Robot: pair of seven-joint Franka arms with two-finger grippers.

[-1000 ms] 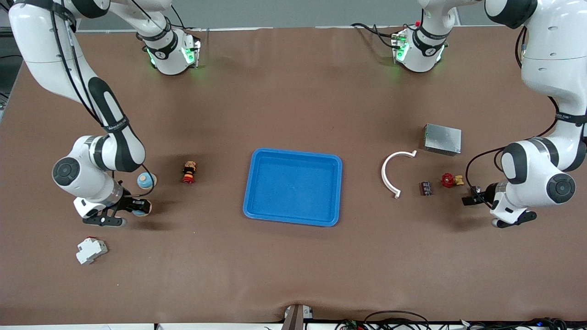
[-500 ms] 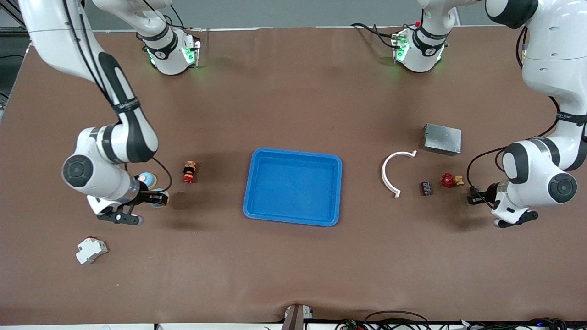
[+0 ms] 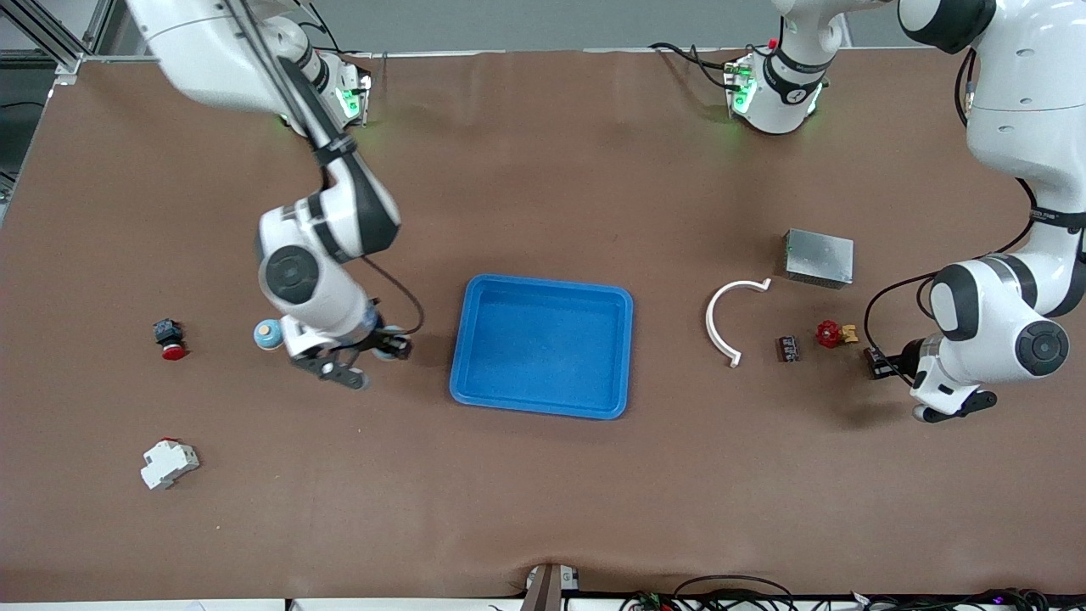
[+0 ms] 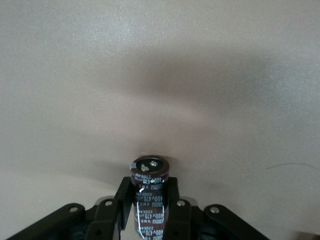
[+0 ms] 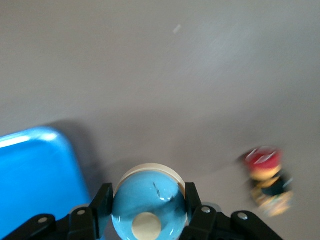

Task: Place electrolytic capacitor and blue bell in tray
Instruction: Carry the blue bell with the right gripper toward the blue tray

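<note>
The blue tray lies mid-table, and its corner shows in the right wrist view. My right gripper hangs beside the tray's edge toward the right arm's end, shut on a blue bell with a cream base. A second blue bell stands on the table farther toward that end. My left gripper is low at the left arm's end, shut on the dark brown electrolytic capacitor, which stands between the two fingers.
A white curved piece, a small dark part, a red valve and a metal box lie between the tray and the left gripper. A black-and-red button and a white breaker lie at the right arm's end.
The right arm has carried its blue bell from the right arm's end to beside the tray, uncovering the black-and-red button. The left gripper has closed on the capacitor.
</note>
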